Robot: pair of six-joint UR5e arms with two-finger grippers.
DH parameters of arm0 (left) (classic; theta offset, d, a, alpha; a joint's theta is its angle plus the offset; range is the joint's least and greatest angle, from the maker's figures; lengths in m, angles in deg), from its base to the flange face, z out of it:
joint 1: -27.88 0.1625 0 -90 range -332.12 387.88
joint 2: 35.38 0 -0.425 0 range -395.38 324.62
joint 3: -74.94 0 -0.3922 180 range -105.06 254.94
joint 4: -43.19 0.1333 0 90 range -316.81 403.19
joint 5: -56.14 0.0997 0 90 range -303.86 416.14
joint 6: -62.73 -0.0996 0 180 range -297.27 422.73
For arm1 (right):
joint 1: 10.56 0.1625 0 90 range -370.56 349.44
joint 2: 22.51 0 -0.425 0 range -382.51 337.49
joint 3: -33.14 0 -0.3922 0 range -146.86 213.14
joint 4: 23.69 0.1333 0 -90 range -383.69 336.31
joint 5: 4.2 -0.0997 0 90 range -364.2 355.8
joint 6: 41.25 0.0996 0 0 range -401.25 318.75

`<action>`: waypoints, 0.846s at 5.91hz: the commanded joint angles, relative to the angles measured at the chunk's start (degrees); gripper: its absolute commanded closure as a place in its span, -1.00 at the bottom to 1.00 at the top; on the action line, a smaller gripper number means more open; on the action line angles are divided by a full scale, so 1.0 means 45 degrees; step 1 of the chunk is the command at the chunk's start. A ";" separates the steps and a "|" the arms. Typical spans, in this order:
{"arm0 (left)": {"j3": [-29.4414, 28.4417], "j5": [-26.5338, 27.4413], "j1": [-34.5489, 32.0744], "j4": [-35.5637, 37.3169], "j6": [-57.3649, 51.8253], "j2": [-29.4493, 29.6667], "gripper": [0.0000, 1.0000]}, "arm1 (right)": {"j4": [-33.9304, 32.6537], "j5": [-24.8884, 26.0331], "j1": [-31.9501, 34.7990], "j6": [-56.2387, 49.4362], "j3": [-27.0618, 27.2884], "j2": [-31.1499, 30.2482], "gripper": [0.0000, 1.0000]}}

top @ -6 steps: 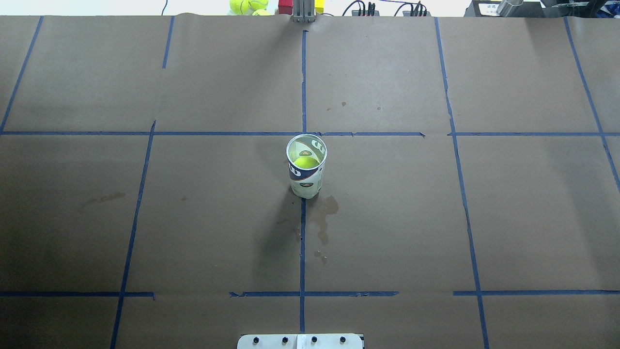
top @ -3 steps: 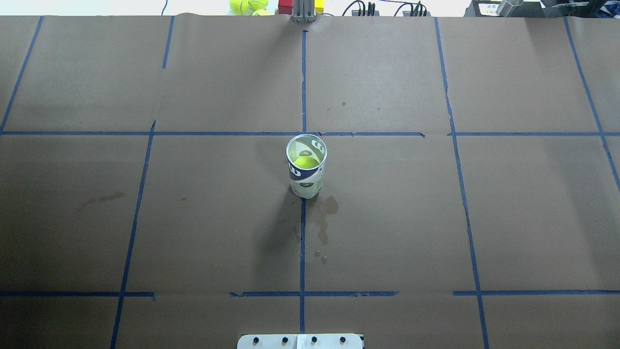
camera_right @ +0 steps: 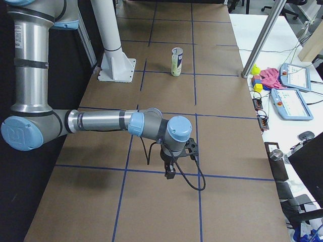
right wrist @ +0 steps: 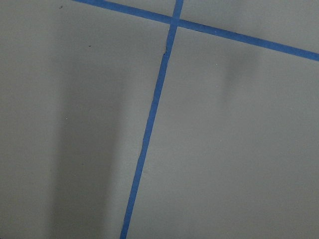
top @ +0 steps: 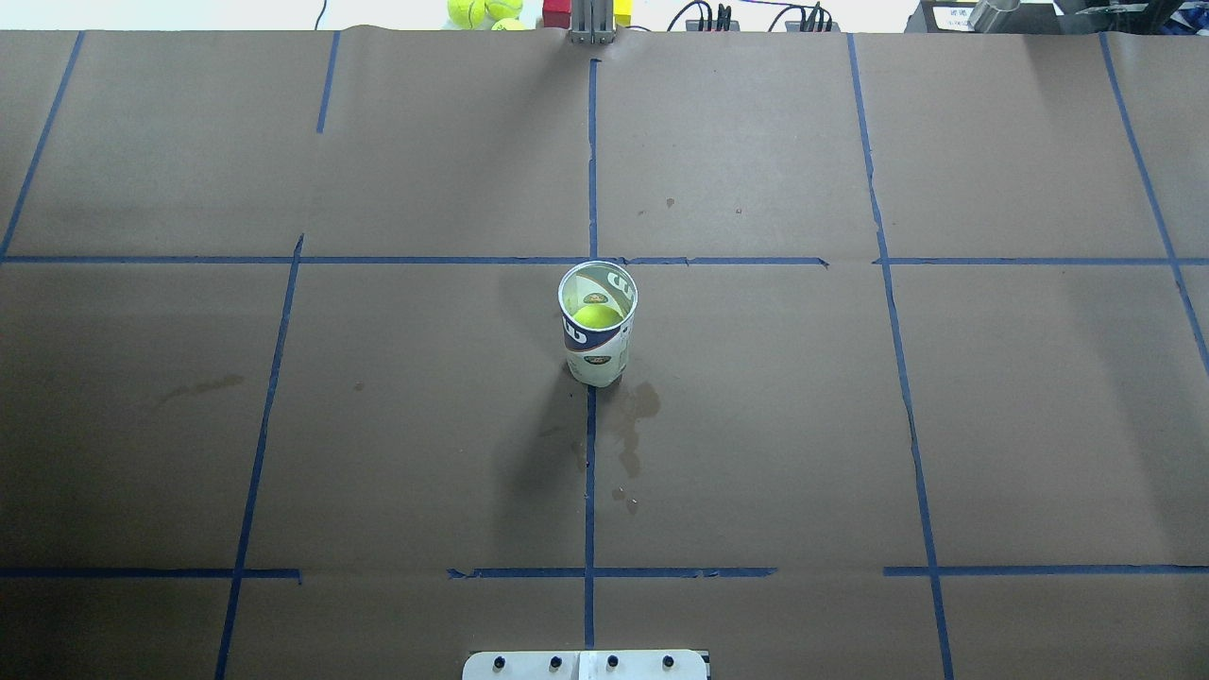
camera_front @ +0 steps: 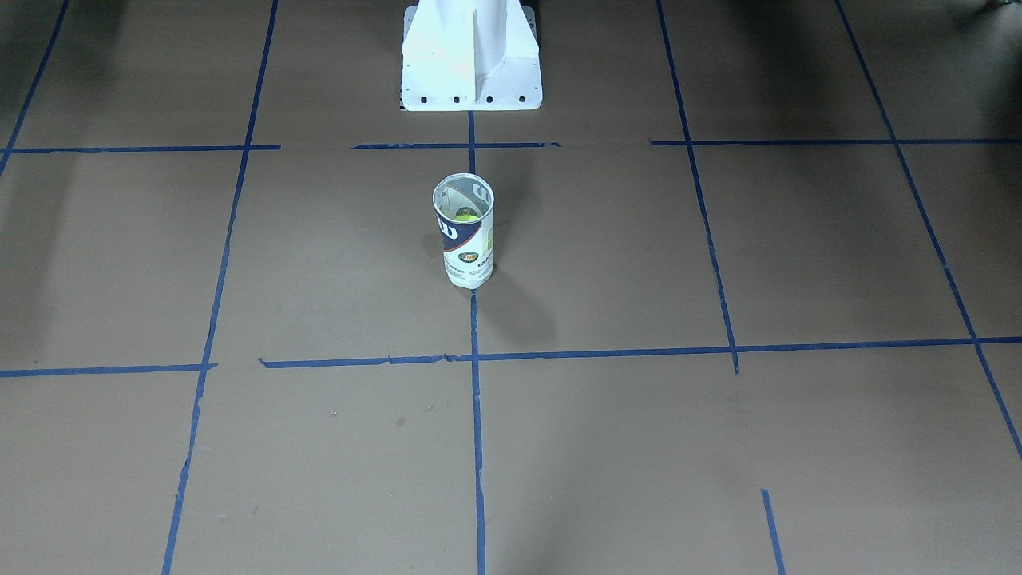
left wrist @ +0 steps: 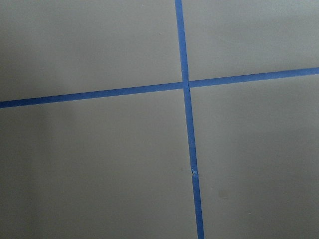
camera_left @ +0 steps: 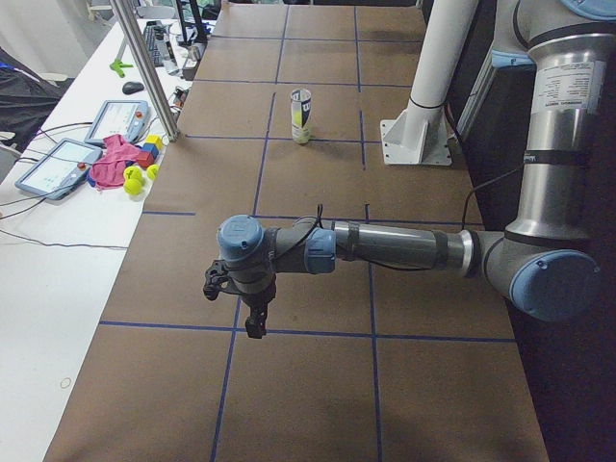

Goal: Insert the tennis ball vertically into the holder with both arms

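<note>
The left gripper point(camera_left: 254, 325) hangs pointing down over the brown paper table point(camera_left: 318, 395), near a crossing of blue tape lines point(left wrist: 185, 83). It shows only from the side, but its fingers are spread wide. The right gripper point(camera_right: 170, 173) is open too, and it also points down above a tape crossing at its own end of the table. Both arms reach out low and level from the robot's side. Well apart from both grippers, the can point(top: 597, 331) stands upright at the middle of the table on the centre tape line, with a tennis ball point(top: 596, 316) inside it. The white pedestal point(camera_front: 471, 60) stands behind it.
</note>
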 commanded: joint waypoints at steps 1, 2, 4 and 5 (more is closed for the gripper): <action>0.0038 -0.0001 0.0018 -0.0011 -0.0004 -0.0005 -1.00 | 0.0000 0.0001 -0.0001 0.0028 -0.0002 -0.0010 -1.00; 0.0039 -0.0001 0.0018 -0.0011 -0.0004 -0.0005 -1.00 | 0.0000 0.0001 0.0019 0.0028 -0.0002 -0.0010 -1.00; 0.0097 0.0018 0.0018 -0.0011 -0.0004 -0.0005 -1.00 | 0.0000 0.0001 -0.0001 0.0028 -0.0002 -0.0010 -1.00; 0.0136 0.0018 0.0018 -0.0011 -0.0004 0.0014 -1.00 | 0.0000 0.0001 -0.0001 0.0028 -0.0021 -0.0010 -1.00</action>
